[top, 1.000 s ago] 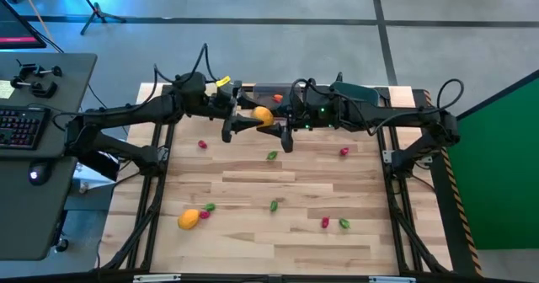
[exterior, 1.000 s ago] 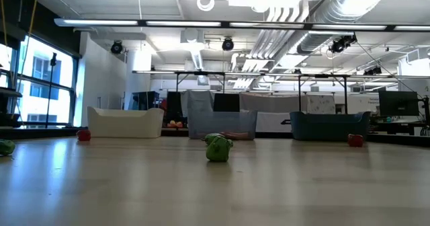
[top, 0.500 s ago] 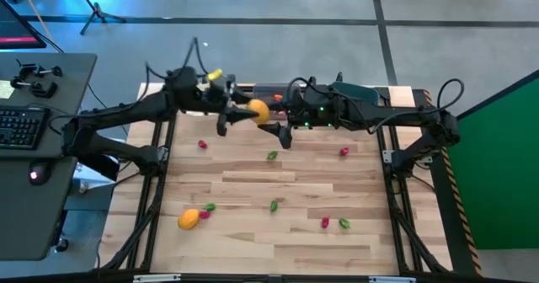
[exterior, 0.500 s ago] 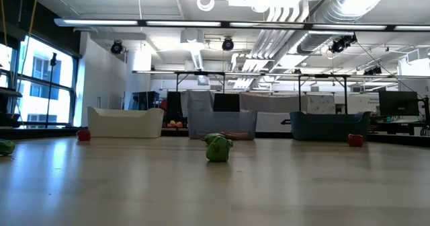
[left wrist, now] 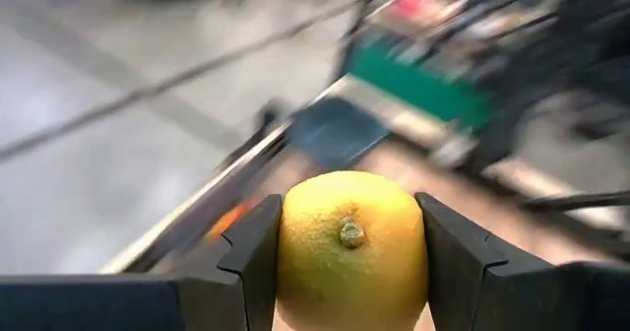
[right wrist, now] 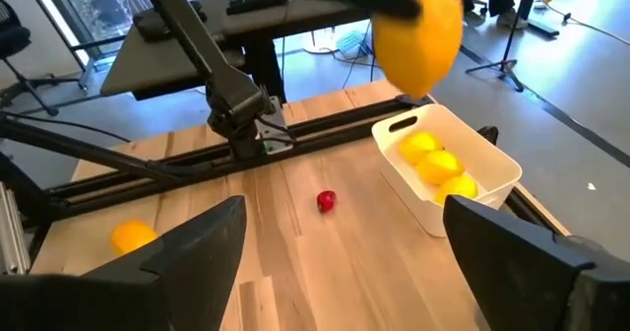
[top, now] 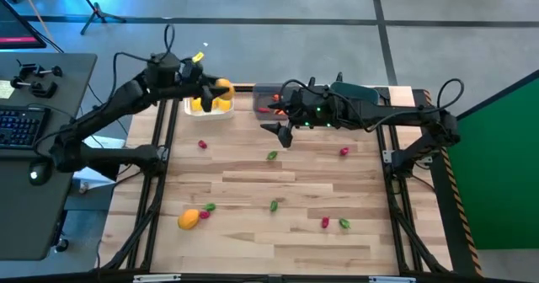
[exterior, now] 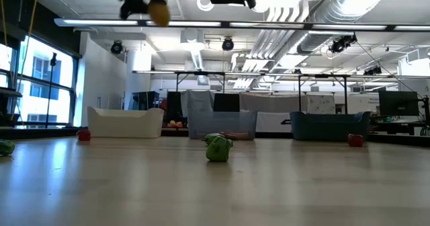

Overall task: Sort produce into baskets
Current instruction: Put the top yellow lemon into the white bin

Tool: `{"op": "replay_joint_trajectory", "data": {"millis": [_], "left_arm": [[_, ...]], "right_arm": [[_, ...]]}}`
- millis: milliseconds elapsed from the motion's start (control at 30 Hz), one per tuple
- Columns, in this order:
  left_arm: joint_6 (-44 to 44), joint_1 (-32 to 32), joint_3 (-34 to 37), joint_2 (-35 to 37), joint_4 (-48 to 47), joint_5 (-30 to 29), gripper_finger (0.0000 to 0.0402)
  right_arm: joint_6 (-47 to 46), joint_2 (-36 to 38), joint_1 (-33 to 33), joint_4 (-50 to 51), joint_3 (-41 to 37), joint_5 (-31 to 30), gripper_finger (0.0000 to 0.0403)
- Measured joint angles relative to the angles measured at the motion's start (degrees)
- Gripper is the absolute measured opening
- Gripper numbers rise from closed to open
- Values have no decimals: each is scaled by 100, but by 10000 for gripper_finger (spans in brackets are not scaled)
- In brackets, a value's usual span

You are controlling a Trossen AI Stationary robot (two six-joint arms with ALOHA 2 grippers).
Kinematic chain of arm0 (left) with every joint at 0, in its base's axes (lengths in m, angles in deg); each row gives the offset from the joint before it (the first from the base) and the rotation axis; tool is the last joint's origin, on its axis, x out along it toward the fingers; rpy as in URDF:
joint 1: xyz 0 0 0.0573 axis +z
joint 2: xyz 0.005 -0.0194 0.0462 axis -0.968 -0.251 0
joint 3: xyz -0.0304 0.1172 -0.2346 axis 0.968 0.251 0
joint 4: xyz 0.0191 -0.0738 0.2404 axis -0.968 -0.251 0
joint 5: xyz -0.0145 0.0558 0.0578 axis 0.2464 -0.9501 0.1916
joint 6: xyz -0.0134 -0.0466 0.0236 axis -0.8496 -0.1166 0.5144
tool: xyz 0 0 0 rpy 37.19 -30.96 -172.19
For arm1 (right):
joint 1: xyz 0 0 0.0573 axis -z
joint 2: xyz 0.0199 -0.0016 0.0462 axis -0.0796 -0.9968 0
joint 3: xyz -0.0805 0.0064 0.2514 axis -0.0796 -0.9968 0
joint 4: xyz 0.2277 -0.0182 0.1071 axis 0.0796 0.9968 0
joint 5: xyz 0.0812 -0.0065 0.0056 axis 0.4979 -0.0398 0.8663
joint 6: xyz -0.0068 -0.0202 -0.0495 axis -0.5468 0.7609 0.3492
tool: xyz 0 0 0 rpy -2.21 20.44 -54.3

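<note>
Left gripper clamped on a yellow lemon, raised well above the table and hanging over the white bin at the far left edge. Seen from the left wrist as a plump, pebbled yellow fruit with a small green-brown stem nub facing the camera, pinched on both sides by the dark fingers. Seen from the low view high up near the ceiling lights.

Right gripper spread wide, holding nothing, hovering near the translucent grey bin, with the dark teal bin just past it along the same edge.

Inside the white bin, several more yellow fruits lying together. Scattered on the wood: a yellow-orange fruit near the front left with small green and red bits touching it, a red bit, a green bit, another red bit, and a red and green pair toward the front right.
</note>
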Motion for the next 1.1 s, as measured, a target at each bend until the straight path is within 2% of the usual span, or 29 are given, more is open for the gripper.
{"op": "replay_joint_trajectory", "data": {"millis": [167, 300, 600, 733, 1000, 1100], "left_arm": [[16, 640, 0, -157, -1418, -930, 163], [211, 1134, 4, -490, -1907, -1189, 163], [547, 1877, 476, -1423, -1753, -1247, 163], [811, 1950, 735, -1803, -1486, -1267, 162], [835, 1975, 740, -2308, -1762, -1386, 162], [849, 1975, 739, -2331, -1866, -1413, 192]], "right_arm": [[-19, 0, 0, 8, -1, -134, 336], [-20, 0, 0, 21, -1, -136, 336], [-170, 0, -2, 89, -3, -139, 336], [-170, 0, -2, 87, -5, -145, 336], [-170, 0, -2, 94, -7, -146, 336], [-168, 0, -2, 159, -7, -145, 336]]}}
